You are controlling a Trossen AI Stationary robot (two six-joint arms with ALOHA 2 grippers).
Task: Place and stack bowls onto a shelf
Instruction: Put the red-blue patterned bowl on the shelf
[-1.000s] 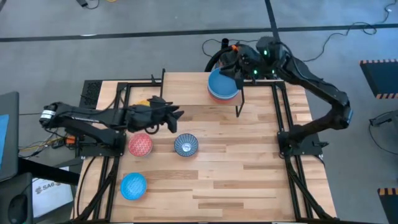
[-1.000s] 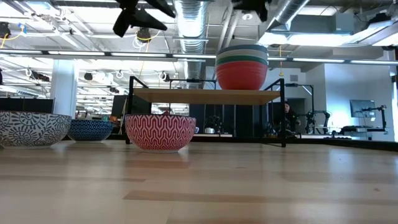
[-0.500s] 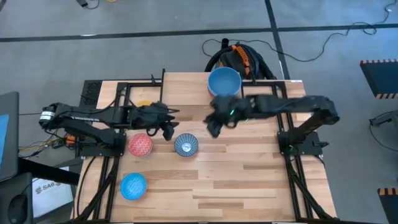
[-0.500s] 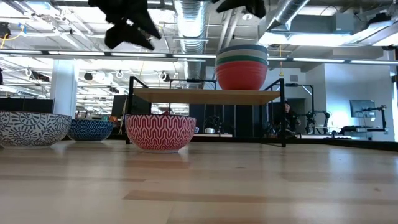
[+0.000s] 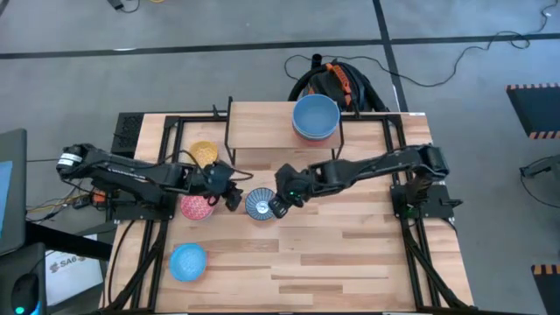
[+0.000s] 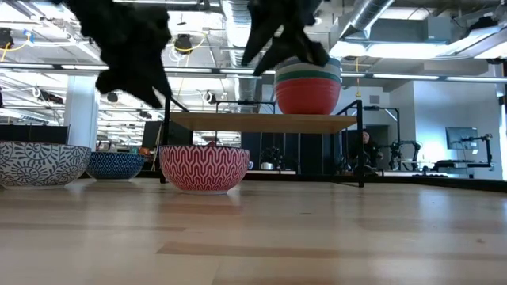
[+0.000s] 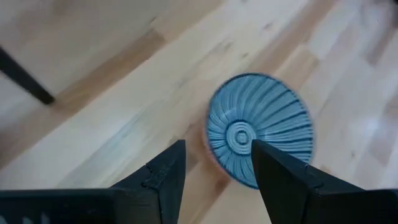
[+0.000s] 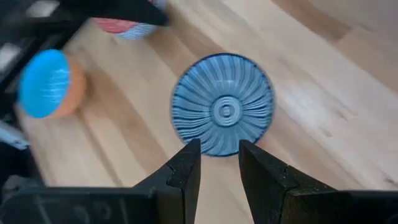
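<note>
A bowl with a blue-white ribbed inside (image 5: 261, 203) stands on its base on the table. It shows in the left wrist view (image 7: 258, 127) and the right wrist view (image 8: 224, 112). In the low view its outside is red-and-white zigzag (image 6: 204, 168). My left gripper (image 5: 234, 199) is open beside it on its left. My right gripper (image 5: 277, 206) is open beside it on its right. Neither touches it. The shelf (image 5: 262, 127) stands at the far edge and carries a stack of bowls (image 6: 307, 83) with the large blue bowl (image 5: 315, 116) on top.
A pink-red patterned bowl (image 5: 197, 206) stands just left of my left gripper. A yellow bowl (image 5: 203, 154) is farther back and a light blue bowl (image 5: 187, 261) sits near the near-left corner. Bare boards lie on the table's right and near parts.
My right arm has left the stack on the shelf and swung toward the near and left side, coming down beside the ribbed bowl. My left gripper has moved toward the near edge and lowered to the bowl's other side. No bowl has moved.
</note>
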